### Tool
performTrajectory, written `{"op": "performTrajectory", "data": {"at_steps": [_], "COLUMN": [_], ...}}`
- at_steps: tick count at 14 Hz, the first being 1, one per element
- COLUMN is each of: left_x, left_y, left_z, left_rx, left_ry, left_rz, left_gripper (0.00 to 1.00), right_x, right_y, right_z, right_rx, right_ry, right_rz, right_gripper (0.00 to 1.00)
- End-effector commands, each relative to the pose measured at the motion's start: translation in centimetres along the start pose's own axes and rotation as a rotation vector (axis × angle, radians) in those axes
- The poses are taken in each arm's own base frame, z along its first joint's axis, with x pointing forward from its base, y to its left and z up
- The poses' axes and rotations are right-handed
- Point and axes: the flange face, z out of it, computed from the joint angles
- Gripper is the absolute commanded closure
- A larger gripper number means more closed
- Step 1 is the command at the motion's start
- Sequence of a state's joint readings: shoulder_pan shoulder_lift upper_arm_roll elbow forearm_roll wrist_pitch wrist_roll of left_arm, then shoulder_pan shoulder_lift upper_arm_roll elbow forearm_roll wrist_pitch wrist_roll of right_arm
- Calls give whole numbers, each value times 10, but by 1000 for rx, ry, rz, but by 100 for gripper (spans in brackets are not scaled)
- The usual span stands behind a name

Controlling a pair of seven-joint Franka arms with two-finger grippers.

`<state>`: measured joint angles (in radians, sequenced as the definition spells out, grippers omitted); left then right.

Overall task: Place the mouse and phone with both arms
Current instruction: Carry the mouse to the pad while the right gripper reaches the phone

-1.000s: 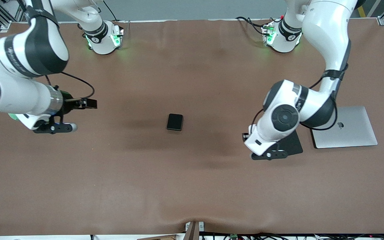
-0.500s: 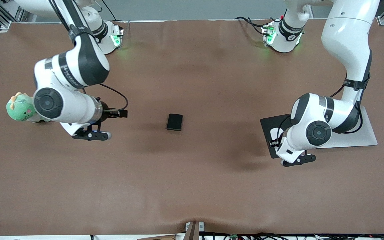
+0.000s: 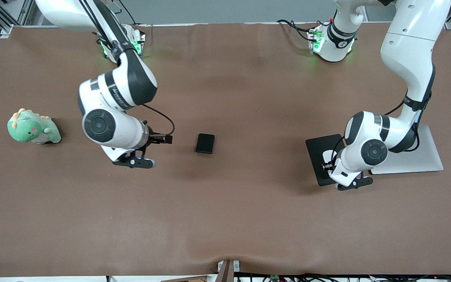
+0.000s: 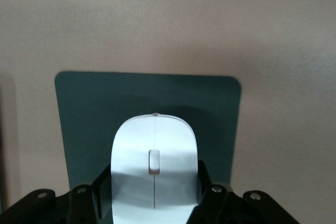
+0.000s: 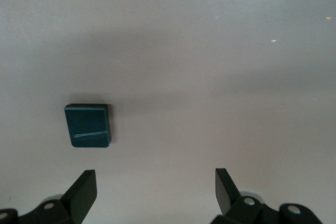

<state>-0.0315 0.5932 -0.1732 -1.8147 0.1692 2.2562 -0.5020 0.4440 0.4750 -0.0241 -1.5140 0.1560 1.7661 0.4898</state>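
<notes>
The white mouse (image 4: 155,156) sits between the fingers of my left gripper (image 4: 155,177), which is shut on its sides. It is held just over the matte black pad (image 4: 84,114). In the front view the left gripper (image 3: 333,168) is over the pad (image 3: 316,147), at the edge nearer the camera, and the arm hides most of the mouse. The black phone (image 3: 204,143) lies flat at the table's middle. My right gripper (image 3: 134,158) hangs open and empty beside it, toward the right arm's end. The right wrist view shows the phone (image 5: 88,125) ahead of the open right gripper (image 5: 156,190).
A silver laptop (image 3: 425,156) lies shut beside the pad, toward the left arm's end of the table. A green dinosaur plush (image 3: 31,128) stands near the right arm's end. The brown table cover (image 3: 225,219) is bare nearer the camera.
The right arm has swung from over the plush toward the phone, uncovering the plush. The left arm has shifted with the mouse over the pad.
</notes>
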Motion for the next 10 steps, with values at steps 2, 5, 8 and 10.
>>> {"op": "performTrajectory", "data": {"at_steps": [2,5,8,10], "left_x": [-16,-23,-32,-34], "left_y": [-8,-9,-10,-11], "left_z": [0,4,15,13], "left_rx": [12,19,8,5], "left_ry": [7,-3,16,23], "left_rz": [19,24,34,35], "left_gripper": [87,87,87,86], "right_x": [2,2,5,5], "right_y": [-36,-64,-80,-89], "right_z": [39,74,100,112], "right_rx": [16,21,35,40], "right_ry": [6,30,58,71], "right_rz": [55,94,99,90], "right_gripper": [0,0,0,0]}}
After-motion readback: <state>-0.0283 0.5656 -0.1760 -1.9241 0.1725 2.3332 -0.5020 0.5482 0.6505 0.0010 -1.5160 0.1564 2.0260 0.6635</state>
